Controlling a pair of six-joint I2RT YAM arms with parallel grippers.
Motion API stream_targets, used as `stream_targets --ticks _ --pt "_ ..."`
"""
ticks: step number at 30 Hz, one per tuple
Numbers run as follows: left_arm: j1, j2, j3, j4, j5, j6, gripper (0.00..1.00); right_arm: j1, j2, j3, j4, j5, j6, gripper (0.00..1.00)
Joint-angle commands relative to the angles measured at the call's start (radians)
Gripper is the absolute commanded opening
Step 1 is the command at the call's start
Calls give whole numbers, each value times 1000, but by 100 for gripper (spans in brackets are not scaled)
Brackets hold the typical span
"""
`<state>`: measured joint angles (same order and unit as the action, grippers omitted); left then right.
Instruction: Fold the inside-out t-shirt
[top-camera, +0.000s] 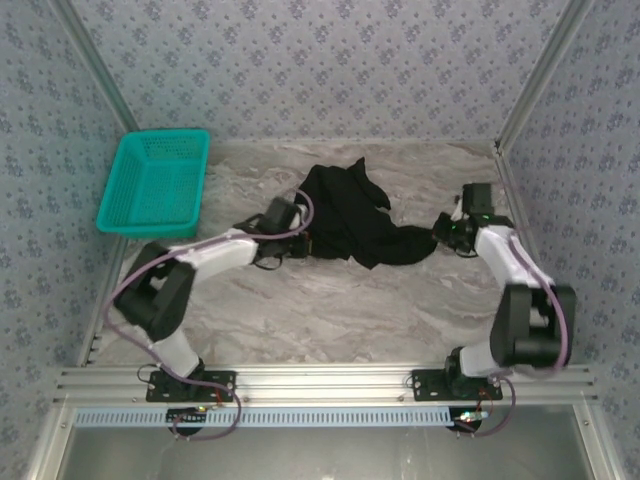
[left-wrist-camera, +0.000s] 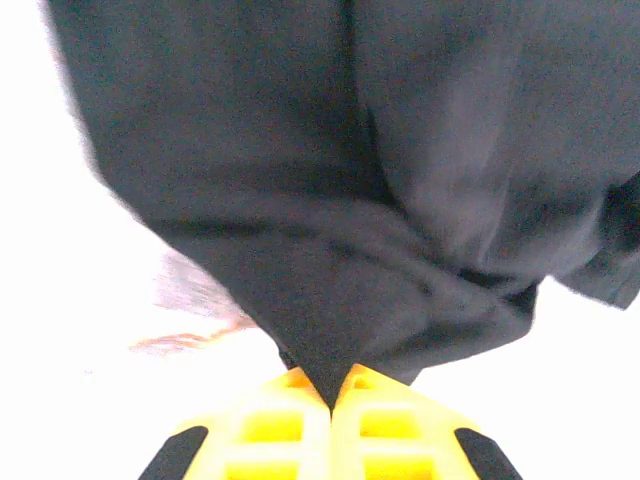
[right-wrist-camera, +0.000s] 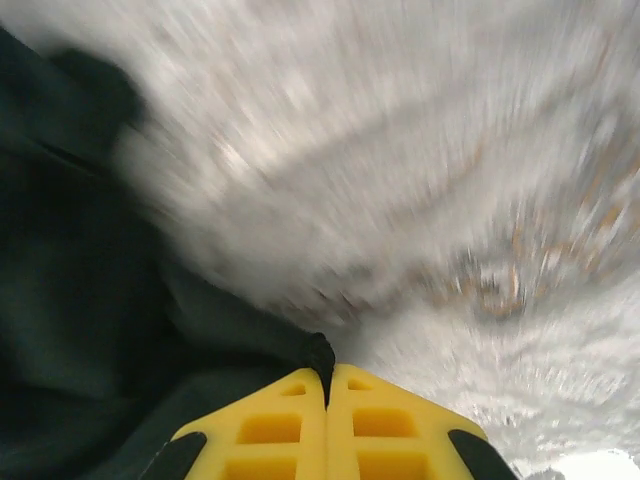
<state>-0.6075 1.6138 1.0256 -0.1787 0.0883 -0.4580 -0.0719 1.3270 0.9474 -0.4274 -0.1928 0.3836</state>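
Note:
The inside-out t-shirt lies crumpled and all black in the middle of the marble table. My left gripper sits at its left lower edge. In the left wrist view the yellow fingers are shut with a fold of the t-shirt pinched between them. My right gripper is at the cloth's right tip. In the right wrist view its yellow fingers are shut on a small corner of the t-shirt, which spreads off to the left.
A teal plastic basket stands at the back left of the table. Patterned walls with metal posts close in the back and sides. An aluminium rail runs along the near edge by the arm bases.

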Motion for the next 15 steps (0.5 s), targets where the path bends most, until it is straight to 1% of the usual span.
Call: stream_targets --ticks 1,4,7,11,15 --pt "56 -241 -2 -9 -123 -4 0 -12 -190 60 67 -42 61 0" --pt "125 -361 11 -29 -155 -1 0 -14 -284 137 84 -25 75 0" --pt "198 -428 45 -57 -175 18 0 -14 -309 217 81 -19 68 0" --pt "271 -472 114 -118 -230 66 0 -15 -306 331 56 27 25 0" --pt "352 -488 181 -165 -244 97 0 -25 -300 406 33 102 -17 0"
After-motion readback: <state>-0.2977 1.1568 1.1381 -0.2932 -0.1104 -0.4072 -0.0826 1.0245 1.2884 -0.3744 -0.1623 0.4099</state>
